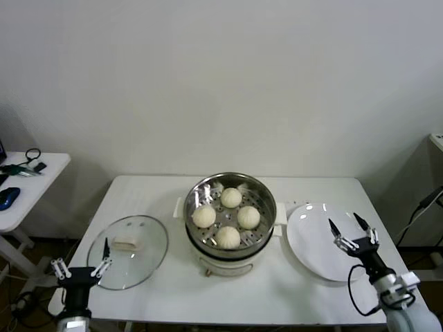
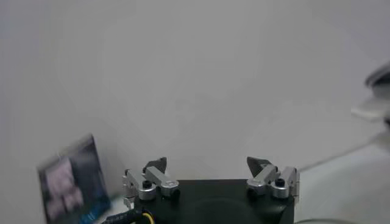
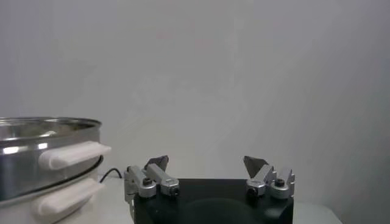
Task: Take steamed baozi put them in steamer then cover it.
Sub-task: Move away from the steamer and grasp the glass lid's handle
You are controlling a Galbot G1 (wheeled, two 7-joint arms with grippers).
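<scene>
A: From the head view, we see all four steamed baozi [image 1: 229, 217] already sitting in the steamer [image 1: 201, 190]; the white plate [image 1: 311, 235] to its right is bare; the cover [image 1: 129, 251] lies flat on the table [image 1: 173, 297] to the steamer's left, well apart from it.

B: Our left gripper [image 1: 81, 265] hangs at the near edge of that cover, jaws spread, pinching nothing; our right gripper [image 1: 353, 230] hovers over the plate, jaws spread as well.

A: We judge the cover rigid, fairly heavy, fragile and slick on the glass; the cream oblong handle [image 1: 127, 244] at its centre is where we should take hold.

B: In the left wrist view, our left gripper [image 2: 211, 165] shows its fingertips apart with only wall between them; the cover is not visible there.

A: In the right wrist view, our right gripper [image 3: 206, 163] is likewise spread and empty; the steamer [image 3: 42, 152] stands beside it, its white side handle [image 3: 73, 155] jutting out.
</scene>
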